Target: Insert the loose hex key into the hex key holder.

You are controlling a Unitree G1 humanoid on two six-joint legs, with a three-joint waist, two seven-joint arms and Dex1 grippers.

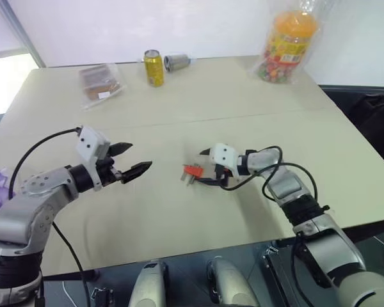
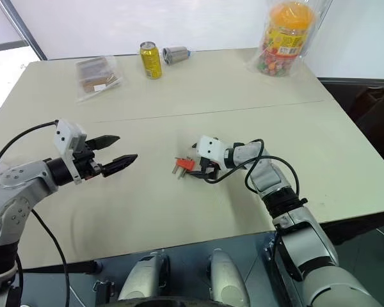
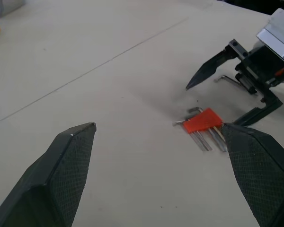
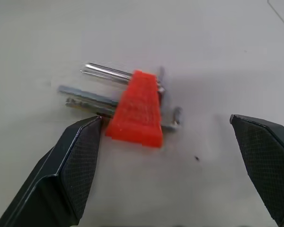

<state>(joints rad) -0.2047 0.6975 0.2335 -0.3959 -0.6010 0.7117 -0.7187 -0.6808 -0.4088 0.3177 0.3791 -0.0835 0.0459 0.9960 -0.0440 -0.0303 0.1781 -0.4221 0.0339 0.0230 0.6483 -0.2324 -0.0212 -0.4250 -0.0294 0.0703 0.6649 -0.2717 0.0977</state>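
the right gripper (image 1: 208, 165) hangs low over the table (image 1: 179, 217) with its two black fingers spread wide and nothing between them; the hex key holder (image 1: 192, 171), a small orange-red block with thin grey keys sticking out of one side, lies flat on the table just in front of those fingertips, close to one finger (image 4: 75, 161) (whether it touches i cannot tell). the loose hex key (image 3: 229, 80) lies on the table under the right gripper, behind its fingertips and apart from the holder. the left gripper (image 1: 129, 161) hovers well apart from the holder, fingers wide open and empty, pointing toward it. a yellow can (image 1: 153, 68) stands far beyond both.
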